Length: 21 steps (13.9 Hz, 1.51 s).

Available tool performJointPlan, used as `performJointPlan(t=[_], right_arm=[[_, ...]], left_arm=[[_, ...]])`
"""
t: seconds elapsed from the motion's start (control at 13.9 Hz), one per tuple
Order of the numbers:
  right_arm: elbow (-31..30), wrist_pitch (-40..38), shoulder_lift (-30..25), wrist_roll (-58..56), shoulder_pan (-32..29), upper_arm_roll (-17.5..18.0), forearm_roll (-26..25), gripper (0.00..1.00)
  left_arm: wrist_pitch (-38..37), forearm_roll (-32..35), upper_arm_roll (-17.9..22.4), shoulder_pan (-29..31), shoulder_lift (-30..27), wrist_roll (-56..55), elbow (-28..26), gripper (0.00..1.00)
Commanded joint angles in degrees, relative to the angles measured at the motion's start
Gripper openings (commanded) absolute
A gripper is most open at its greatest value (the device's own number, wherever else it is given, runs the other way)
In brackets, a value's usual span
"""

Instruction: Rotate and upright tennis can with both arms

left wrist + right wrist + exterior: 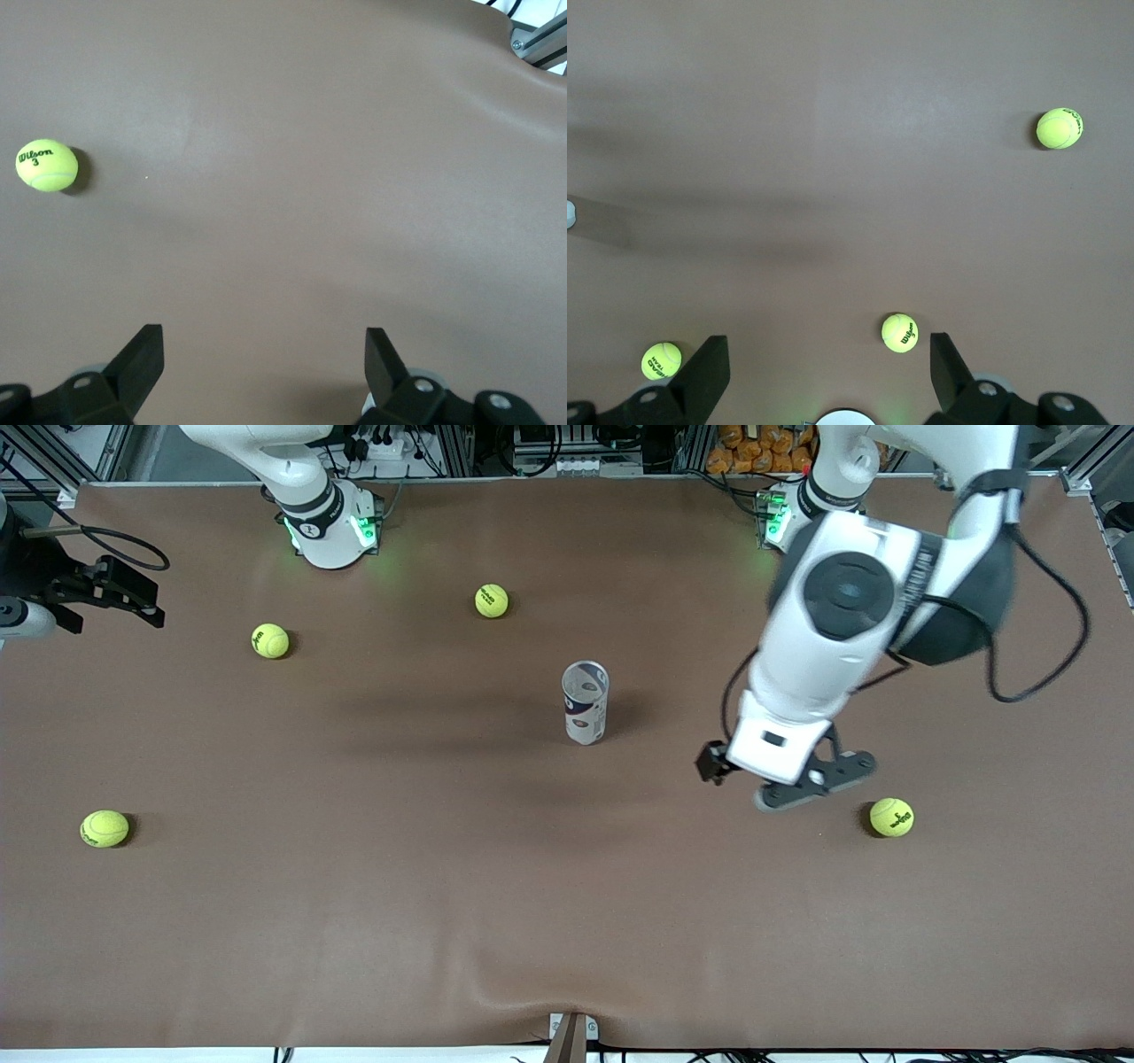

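Tennis can: the tennis can (585,701) stands upright near the middle of the brown table (443,921), open mouth up, touched by neither arm.
Left gripper: the left gripper (264,365) hangs in the air over bare table, its fingers (142,356) spread wide and empty; the can stands apart from it, toward the right arm's end.
Nearest ball: one tennis ball (891,817) lies on the table just beside the left gripper.
Right gripper: the right gripper (829,370) waits at the right arm's end of the table, jaws wide open, holding nothing, well apart from the can.
Other balls: four yellow balls in all lie scattered, two (270,640) (492,600) near the right arm's base, one (104,828) nearer the front camera.
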Motion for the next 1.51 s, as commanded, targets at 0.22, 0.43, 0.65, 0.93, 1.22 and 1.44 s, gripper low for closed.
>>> performJointPlan(t=[0.22,0.43,0.65,0.93,1.22,1.44], right_arm=[[-1.1,-0.19,-1.31,-0.49,-0.42,0.18,0.77,1.0],[-1.19,-0.19,-1.31,-0.49,-0.42,0.18,0.77,1.0],[-1.19,0.07,-1.14,-0.49,-0.42,0.18,0.77,1.0],[-1.19,0.25,-1.05,-0.49,-0.68,0.18,0.77,1.0],[-1.19,0.42,-1.05,-0.49,-0.77,0.18,0.77,1.0],[-1.19,0.25,-1.14,-0.49,-0.77,0.18,0.77,1.0]], left_arm=[[-3.68,-1.2,-9.03,16.1,-4.31,13.04,-1.32,1.0],[-6.94,-1.11,-9.2,19.53,-6.34,18.6,-1.32,1.0],[-9.48,-1.03,-10.35,22.0,-8.44,22.92,-1.5,1.0],[-13.53,-1.2,-9.73,21.91,-16.51,23.97,-7.01,1.0],[-13.45,-1.38,-7.53,22.09,-25.04,27.23,-15.63,1.0],[-13.54,-1.38,-6.31,22.09,-28.48,29.06,-19.06,1.0]])
